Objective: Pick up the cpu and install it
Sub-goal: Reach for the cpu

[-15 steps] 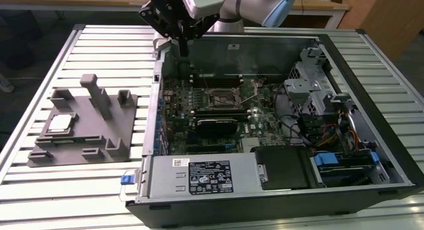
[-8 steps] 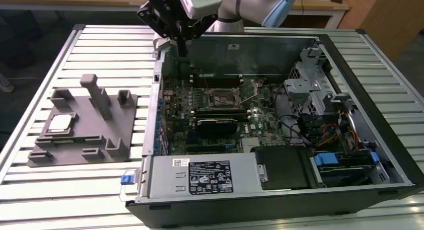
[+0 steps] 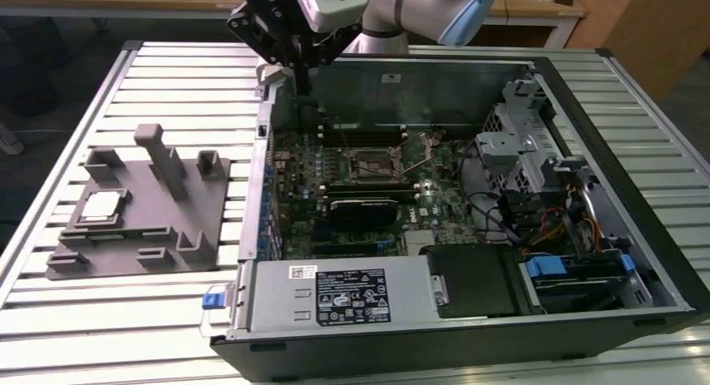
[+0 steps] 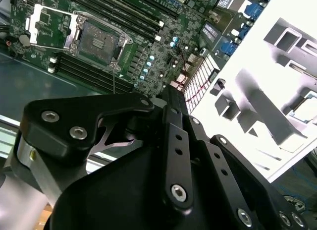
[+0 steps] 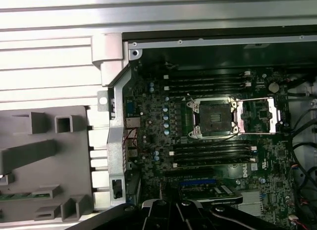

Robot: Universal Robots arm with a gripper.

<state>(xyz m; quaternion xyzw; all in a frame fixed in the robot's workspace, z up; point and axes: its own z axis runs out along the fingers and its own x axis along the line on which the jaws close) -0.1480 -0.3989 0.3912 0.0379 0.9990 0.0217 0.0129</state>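
Gripper (image 3: 301,87), upper centre, pressed together and empty; cpu (image 3: 100,206), left on tray (image 3: 122,267): grasp wants claw spread, squared to edges.

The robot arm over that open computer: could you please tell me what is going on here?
A single robot arm is working on fitting a processor into an opened computer case. The cpu lies on the grey tray beside the case, on the exterior view's left, not yet picked up. The gripper hangs over the case's far corner nearest the tray, touching nothing that I can see. The socket on the motherboard stands open and empty.
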